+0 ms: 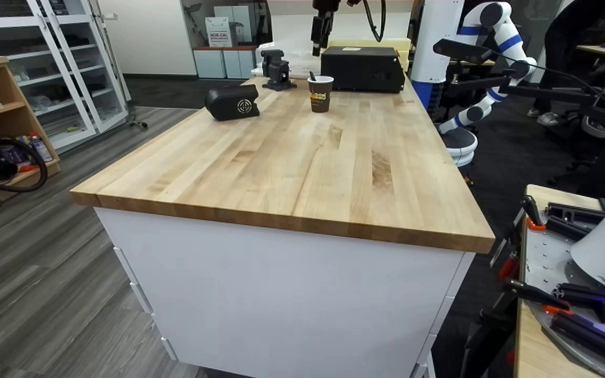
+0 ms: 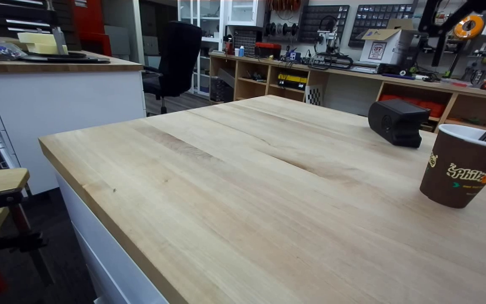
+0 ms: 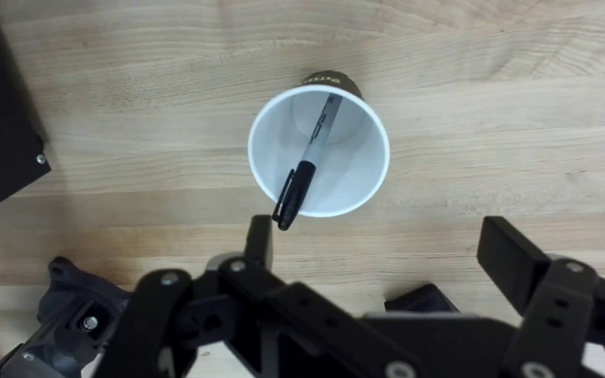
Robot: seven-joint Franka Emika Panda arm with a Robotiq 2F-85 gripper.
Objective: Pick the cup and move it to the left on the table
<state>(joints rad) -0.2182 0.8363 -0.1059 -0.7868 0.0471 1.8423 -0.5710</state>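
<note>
The cup point(image 1: 320, 100) is small and dark brown with a white rim and yellowish lettering. It stands upright on the light wooden table point(image 1: 281, 173) and also shows at the right of an exterior view point(image 2: 458, 173). The wrist view looks down into its white inside point(image 3: 352, 168). A black-capped grey marker point(image 3: 298, 191) leans in it and sticks out over the rim. My gripper point(image 3: 376, 226) is open and empty, its fingers wide apart. It hangs above the table, higher than the cup, and shows at the top of an exterior view point(image 1: 319, 42).
A black box-like device point(image 1: 363, 69) stands behind the cup, near the table's far end. A black rounded case point(image 1: 232, 102) lies near the table edge, and a dark vise-like tool point(image 1: 276, 69) stands behind it. Both show partly in the wrist view.
</note>
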